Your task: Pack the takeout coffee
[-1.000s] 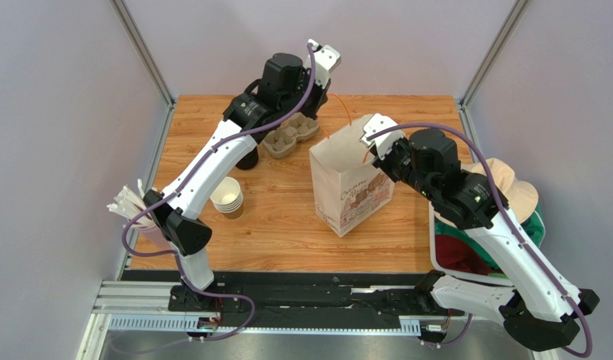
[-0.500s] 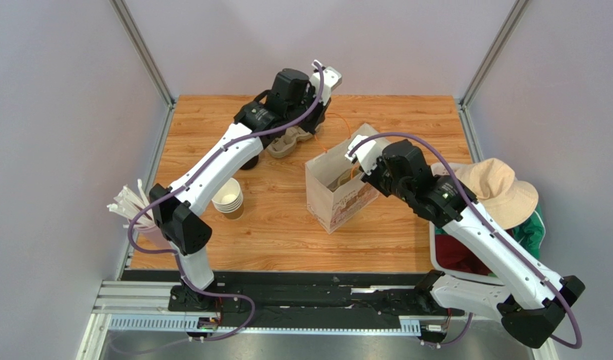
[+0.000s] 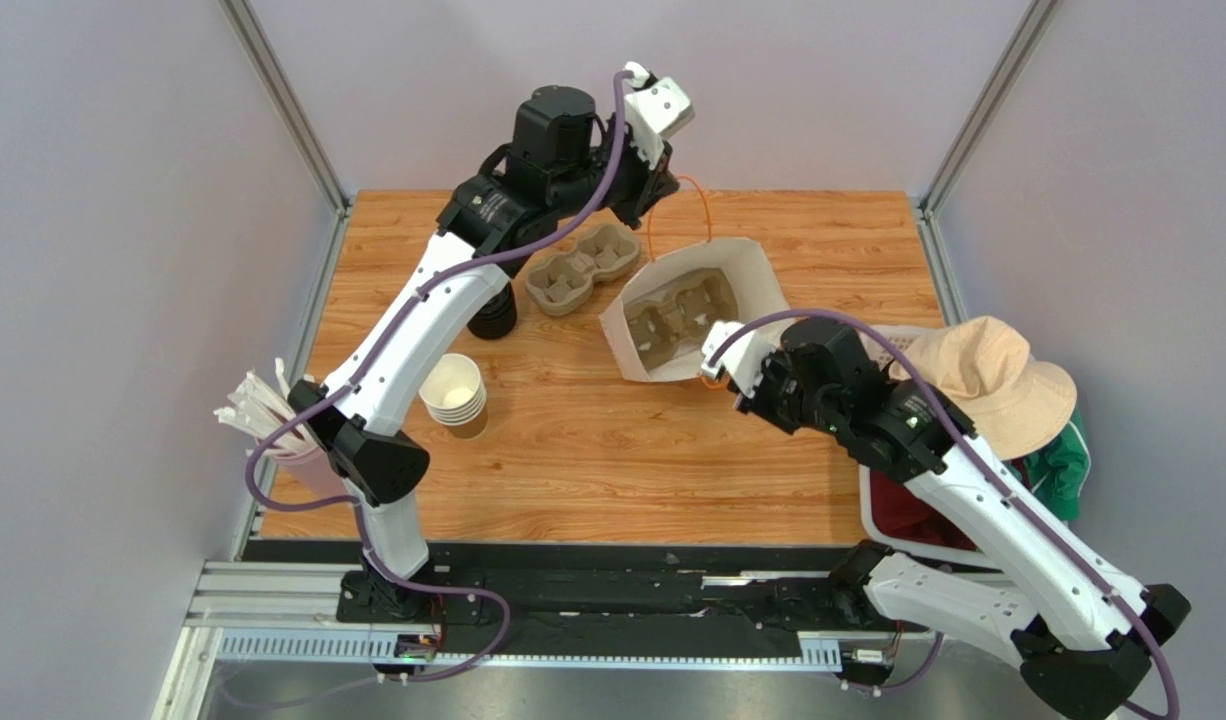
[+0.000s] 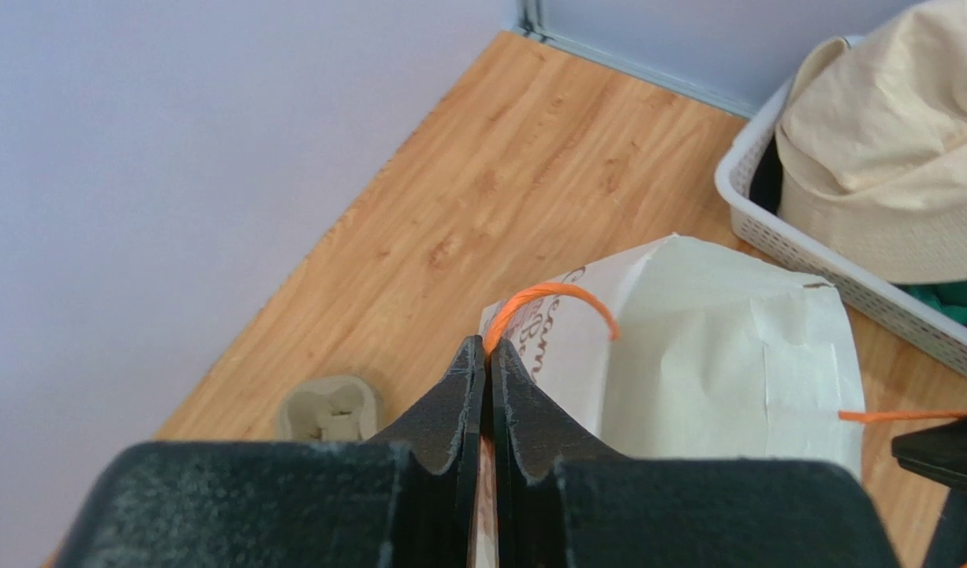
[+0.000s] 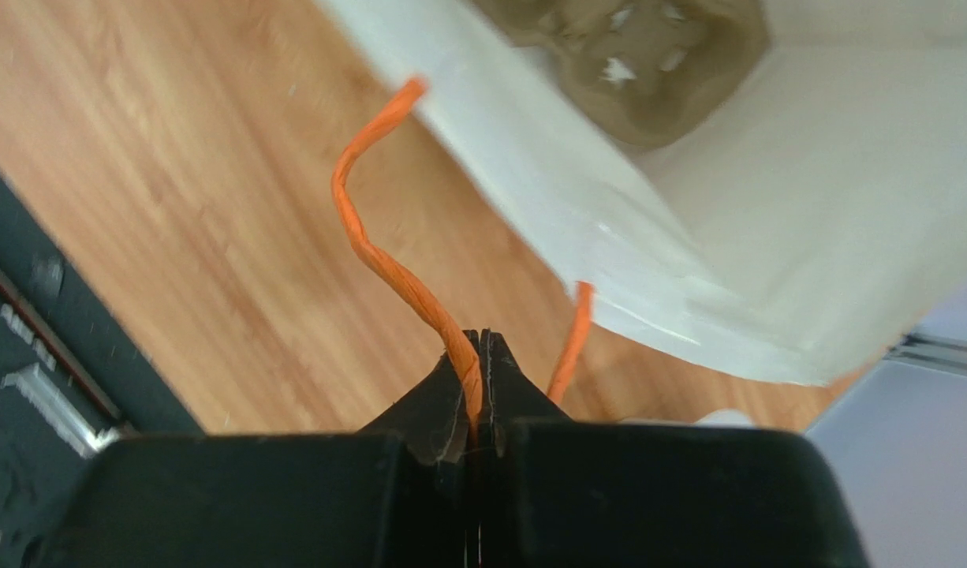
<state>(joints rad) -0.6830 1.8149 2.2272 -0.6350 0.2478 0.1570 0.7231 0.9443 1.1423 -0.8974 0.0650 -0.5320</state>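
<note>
My left pincer (image 4: 488, 350) and right pincer (image 5: 478, 339) each pinch an orange handle (image 5: 382, 255), holding the bag (image 3: 742, 282) open, carrier (image 3: 676, 324) inside. No coffee shows in it; a dark thing (image 3: 495, 317) under my left arm (image 3: 424, 323) may be it. Next, I'd free one pincer to fetch it.

White shells, black joints on left arm (image 3: 416, 338) and right arm (image 3: 995, 510), purple cable (image 3: 248, 473) along each, left gripper (image 4: 488, 355) matte black.
</note>
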